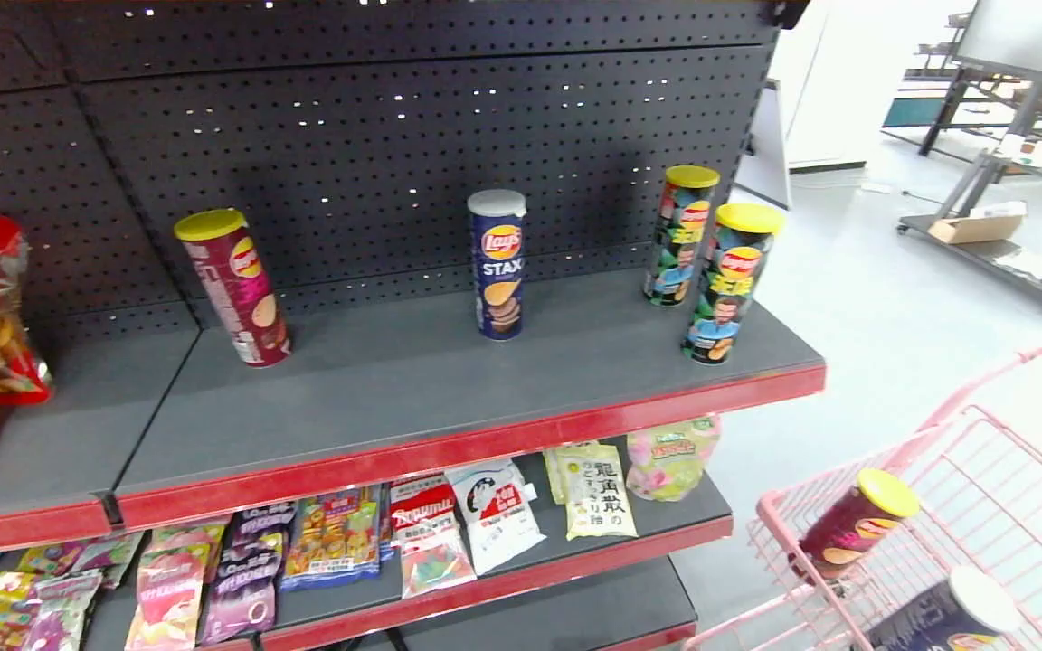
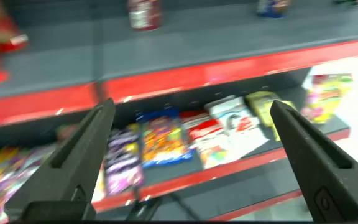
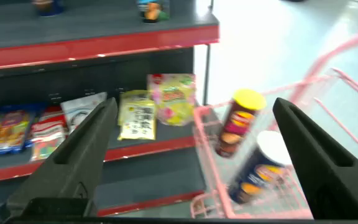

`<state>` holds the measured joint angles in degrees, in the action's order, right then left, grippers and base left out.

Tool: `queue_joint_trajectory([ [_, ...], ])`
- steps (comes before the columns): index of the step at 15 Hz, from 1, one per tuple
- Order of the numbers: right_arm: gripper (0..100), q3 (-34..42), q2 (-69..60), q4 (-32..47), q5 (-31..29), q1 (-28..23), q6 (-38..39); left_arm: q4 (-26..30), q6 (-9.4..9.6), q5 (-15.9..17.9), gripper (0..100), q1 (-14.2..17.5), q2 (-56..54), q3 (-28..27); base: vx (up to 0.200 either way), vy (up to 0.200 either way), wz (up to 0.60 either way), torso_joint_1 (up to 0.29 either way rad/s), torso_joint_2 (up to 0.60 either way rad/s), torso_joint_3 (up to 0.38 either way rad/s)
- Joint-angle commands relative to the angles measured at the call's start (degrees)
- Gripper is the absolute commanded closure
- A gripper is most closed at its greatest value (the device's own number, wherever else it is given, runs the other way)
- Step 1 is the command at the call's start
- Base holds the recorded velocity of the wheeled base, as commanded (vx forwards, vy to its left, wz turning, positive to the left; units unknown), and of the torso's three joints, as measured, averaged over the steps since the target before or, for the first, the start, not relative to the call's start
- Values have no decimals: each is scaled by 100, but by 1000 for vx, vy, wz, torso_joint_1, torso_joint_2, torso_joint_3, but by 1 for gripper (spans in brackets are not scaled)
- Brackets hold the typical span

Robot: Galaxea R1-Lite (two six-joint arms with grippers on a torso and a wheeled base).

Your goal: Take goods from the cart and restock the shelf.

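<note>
A cardboard box lies on a low grey trolley, which also holds what looks like a white board

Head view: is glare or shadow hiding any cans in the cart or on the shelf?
Head view: the bright floor washes out the far wires of the cart, yet the purple can and blue can are readable; the soft shadow on the pegboard hides nothing. Right wrist view: same floor glare, both cans visible.
</note>
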<state>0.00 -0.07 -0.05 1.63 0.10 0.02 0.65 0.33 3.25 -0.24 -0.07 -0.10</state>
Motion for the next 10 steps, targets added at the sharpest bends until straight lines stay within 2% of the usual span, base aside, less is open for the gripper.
queue_joint_trajectory([
  [1,0,0,7,-4,4,-1,6,-3,2,0,0,-2,7,1,0,0,-600,-2,-2,7],
  [9,0,0,7,-4,4,-1,24,6,2,0,0,-2,7,1,0,0,-600,1,1,-1],
  [10,0,0,7,-4,4,-1,6,-3,2,0,0,-2,7,1,0,0,0,0,0,0],
])
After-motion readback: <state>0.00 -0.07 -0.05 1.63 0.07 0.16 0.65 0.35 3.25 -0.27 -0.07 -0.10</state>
